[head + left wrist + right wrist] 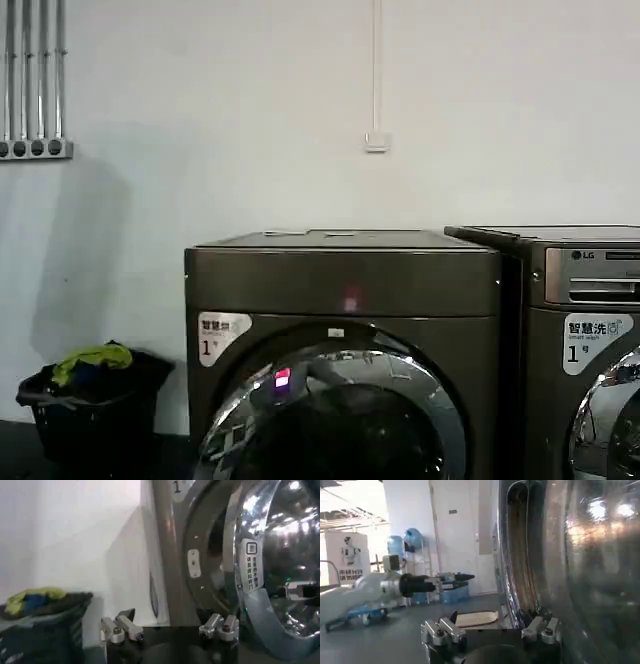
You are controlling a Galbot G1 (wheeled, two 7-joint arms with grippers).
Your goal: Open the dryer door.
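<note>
My left gripper spread wide, empty, dryer door just ahead, seemingly ajar already (glare, hard to judge). Right gripper wide too, door's chrome ring beside it. Swinging fully remains.

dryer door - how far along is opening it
Started: the dryer door looks ajar, its chrome ring standing off the dryer front. In hand: nothing; left gripper and right gripper are open beside it. Left: swing it wide.
</note>
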